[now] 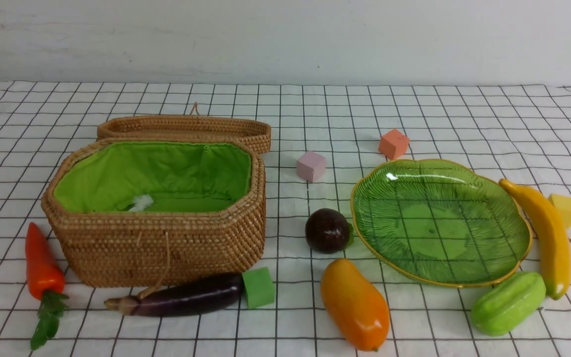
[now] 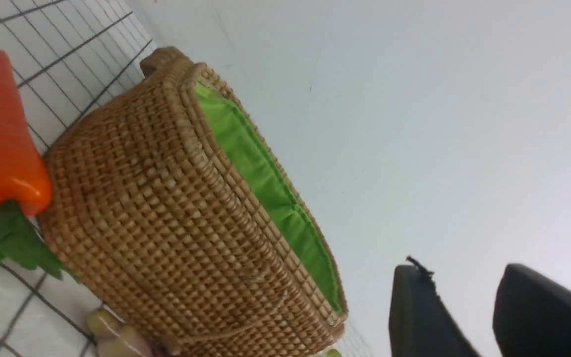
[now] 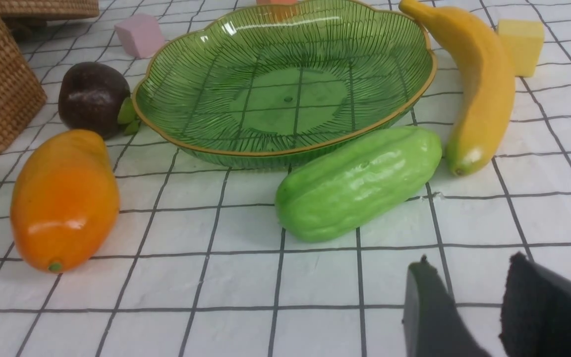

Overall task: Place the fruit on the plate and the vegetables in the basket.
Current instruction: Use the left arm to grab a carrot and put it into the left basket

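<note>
The open wicker basket [image 1: 156, 248] with green lining stands at the left. The carrot [image 1: 41, 265] lies left of it and the eggplant [image 1: 181, 297] in front of it. The green plate [image 1: 439, 223] is empty at the right. The round purple fruit [image 1: 326, 230] and the mango [image 1: 355, 305] lie left of the plate, the banana [image 1: 545, 233] lies right of it, and the gourd [image 1: 508, 302] in front of it. My left gripper [image 2: 461, 270] is open and empty, near the basket [image 2: 166, 223] and carrot [image 2: 3, 144]. My right gripper [image 3: 469, 263] is open and empty, short of the gourd [image 3: 360, 181].
A green foam cube [image 1: 258, 287] touches the eggplant's end. A pink cube [image 1: 311, 166] lies left of the plate's back edge and an orange cube [image 1: 393, 144] behind the plate, and a yellow cube [image 1: 564, 208] lies beside the banana. The basket lid [image 1: 186, 126] lies open behind the basket.
</note>
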Robot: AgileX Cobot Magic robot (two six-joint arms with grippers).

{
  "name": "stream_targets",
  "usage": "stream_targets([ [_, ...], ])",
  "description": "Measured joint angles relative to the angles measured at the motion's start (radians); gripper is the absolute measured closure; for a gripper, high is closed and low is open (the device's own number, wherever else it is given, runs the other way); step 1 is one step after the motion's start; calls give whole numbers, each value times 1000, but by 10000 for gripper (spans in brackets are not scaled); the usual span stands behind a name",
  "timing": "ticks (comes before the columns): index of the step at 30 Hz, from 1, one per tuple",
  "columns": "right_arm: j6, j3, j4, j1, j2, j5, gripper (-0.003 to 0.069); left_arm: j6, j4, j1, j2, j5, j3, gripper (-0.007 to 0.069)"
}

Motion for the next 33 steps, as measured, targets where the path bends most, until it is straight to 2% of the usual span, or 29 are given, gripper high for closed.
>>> stream_targets([
  [2, 0, 0, 0, 0, 0, 0, 416, 9, -19, 1, 0, 57, -43, 446],
  [4, 0, 0, 0, 0, 0, 0, 416, 59, -7, 2, 22, 162, -142, 523],
  [6, 0, 0, 0, 0, 0, 0, 416, 121, 40, 2, 81, 261, -243, 594],
  [7, 0, 0, 0, 0, 0, 0, 416, 129, 40, 2, 90, 273, -255, 601],
  [8, 0, 0, 0, 0, 0, 0, 416, 196, 100, 2, 169, 366, -350, 637],
  [12, 0, 0, 0, 0, 0, 0, 416, 286, 216, 2, 406, 572, -549, 637],
  [16, 0, 0, 0, 0, 0, 0, 416, 304, 261, 2, 599, 666, -641, 637],
  [23, 0, 0, -1, 0, 0, 0, 416, 348, 270, 2, 842, 698, -706, 637],
  [33, 9, 5, 2, 0, 0, -33, 416, 354, 282, 2, 892, 756, -760, 637],
])
